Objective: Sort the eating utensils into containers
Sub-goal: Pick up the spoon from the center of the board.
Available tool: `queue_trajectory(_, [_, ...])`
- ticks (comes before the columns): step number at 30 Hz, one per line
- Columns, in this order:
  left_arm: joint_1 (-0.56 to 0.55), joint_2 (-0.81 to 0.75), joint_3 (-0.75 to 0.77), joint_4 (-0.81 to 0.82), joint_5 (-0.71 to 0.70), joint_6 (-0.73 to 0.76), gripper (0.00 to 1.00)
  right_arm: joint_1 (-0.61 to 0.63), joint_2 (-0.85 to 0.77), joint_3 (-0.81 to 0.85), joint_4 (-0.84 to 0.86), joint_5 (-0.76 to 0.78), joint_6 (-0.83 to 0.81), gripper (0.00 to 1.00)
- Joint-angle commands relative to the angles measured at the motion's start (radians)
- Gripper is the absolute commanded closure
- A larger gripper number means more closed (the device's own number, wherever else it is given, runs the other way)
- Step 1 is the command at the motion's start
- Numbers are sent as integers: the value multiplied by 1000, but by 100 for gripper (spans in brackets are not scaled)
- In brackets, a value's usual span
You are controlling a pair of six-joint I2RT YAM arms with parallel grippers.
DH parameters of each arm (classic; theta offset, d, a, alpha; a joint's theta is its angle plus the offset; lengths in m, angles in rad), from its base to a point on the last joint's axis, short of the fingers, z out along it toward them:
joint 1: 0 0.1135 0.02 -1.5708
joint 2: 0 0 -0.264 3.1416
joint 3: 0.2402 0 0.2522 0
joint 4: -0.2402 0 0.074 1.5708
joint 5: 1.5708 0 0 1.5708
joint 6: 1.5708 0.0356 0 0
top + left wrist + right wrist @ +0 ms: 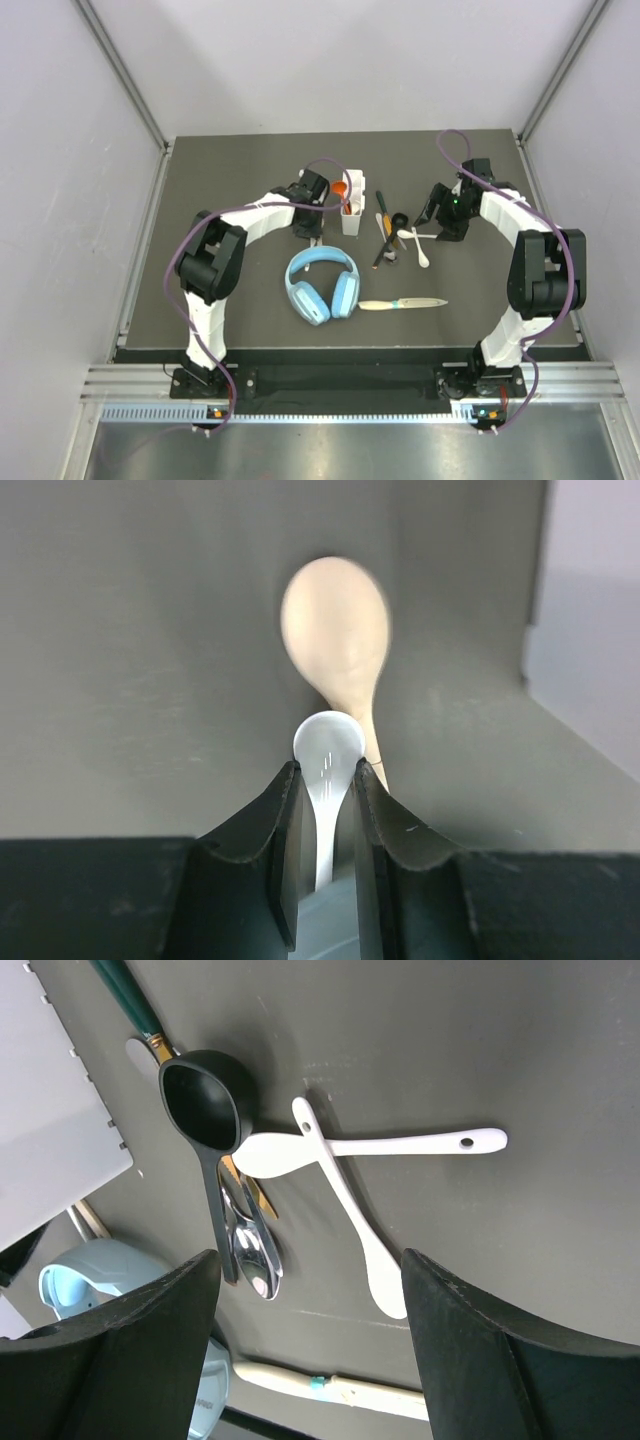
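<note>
My left gripper [328, 767] is shut on a white plastic spoon [327, 742], whose bowl sticks out past the fingertips. A beige spoon [336, 630] stands just behind it. From above, this gripper [328, 205] sits right beside the white caddy [353, 215], where an orange-red spoon [341, 188] shows. My right gripper [310, 1260] stands open above two crossed white spoons [352, 1210], touching nothing. Beside these lie a black scoop spoon [205, 1105], a metal spoon [256, 1258] and a green-handled utensil [125, 990].
Light-blue headphones [322, 283] lie in the middle of the dark mat. A cream knife with a teal band [402, 303] lies to their right, near the front. Grey walls close in the back and both sides.
</note>
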Motion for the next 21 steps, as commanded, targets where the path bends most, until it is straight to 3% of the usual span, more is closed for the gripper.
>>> queue_trajectory(1, [49,-35,-13,-59,-67,22,100,-13,-7,2,12,-16,-10,27])
queue_trajectory(12, [102,21,26,-78,-87,41,100,-13,-5,2,12,-20,-9,27])
queue_trajectory(16, [113,54,60,-114,-85,38,87,-12,-5,4,6,-19,-10,27])
queue_trajectory(18, [116,36,53,-121,-85,41,74,-15,-8,4,2,-16,-12,27])
queue_trajectory(21, [121,-10,24,-113,-70,51,66,-12,-10,-4,5,-14,-12,27])
